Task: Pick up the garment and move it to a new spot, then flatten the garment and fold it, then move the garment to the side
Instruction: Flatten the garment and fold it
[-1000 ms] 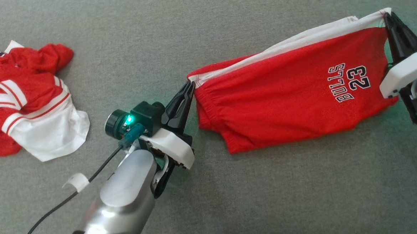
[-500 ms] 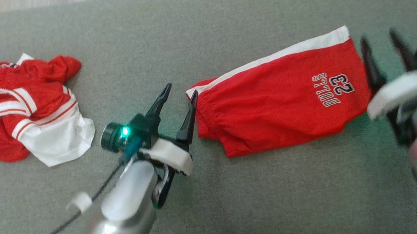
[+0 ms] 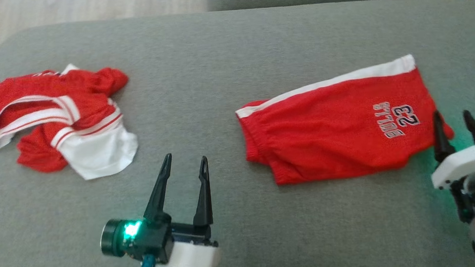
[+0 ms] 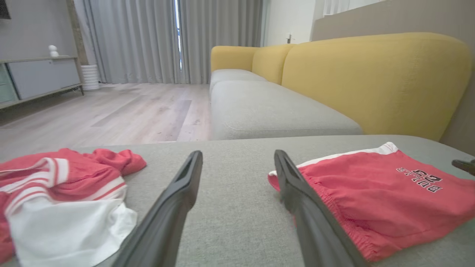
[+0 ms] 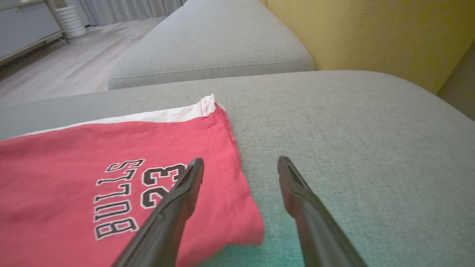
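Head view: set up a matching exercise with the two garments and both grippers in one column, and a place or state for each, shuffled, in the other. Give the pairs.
Column 1
1. red shorts
2. crumpled jersey
3. left gripper
4. right gripper

Column 2
A. open, at the printed end of the shorts
B. bunched up at the left of the grey cushion
C. lying flat, "BULLS 23" print facing up
D. open, over bare cushion between the two garments

Pairs: 1-C, 2-B, 3-D, 4-A
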